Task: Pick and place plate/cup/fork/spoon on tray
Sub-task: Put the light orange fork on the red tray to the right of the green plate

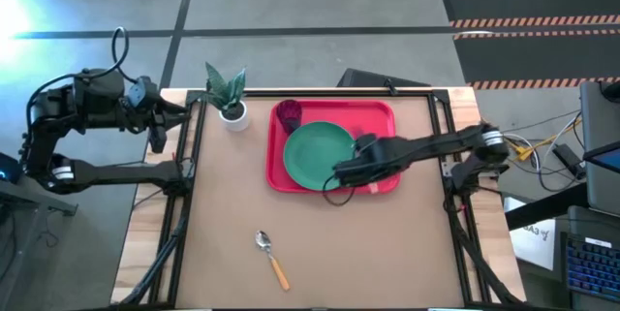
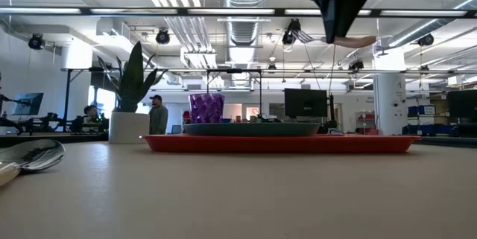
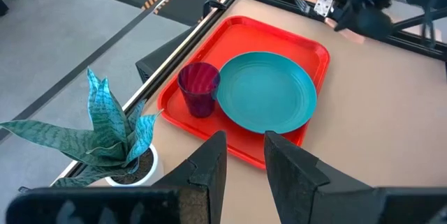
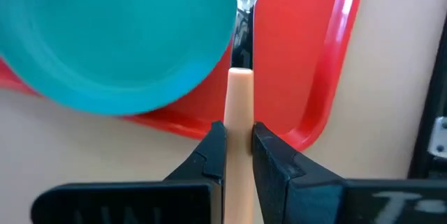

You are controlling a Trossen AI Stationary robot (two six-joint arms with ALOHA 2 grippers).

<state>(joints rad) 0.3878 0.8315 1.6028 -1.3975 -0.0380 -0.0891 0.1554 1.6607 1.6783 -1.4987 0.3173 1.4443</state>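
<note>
Fork (image 4: 239, 105) sits pinched by its light orange handle between the right gripper (image 4: 239, 155) fingers, tines pointing out over the red tray (image 4: 328, 77) beside the teal plate (image 4: 119, 35). Left gripper (image 3: 244, 165) waits open at the table's left edge.

Teal plate (image 1: 318, 154), purple cup (image 1: 289, 114), red tray (image 1: 383, 115), orange-handled spoon (image 1: 272, 259).

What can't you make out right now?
- Fork tines: cut off by the right wrist view's top edge; the right gripper hides the handle's end.
- Spoon: cropped by the low view's left edge.
- Fork in the high view: hidden under the right arm.
</note>
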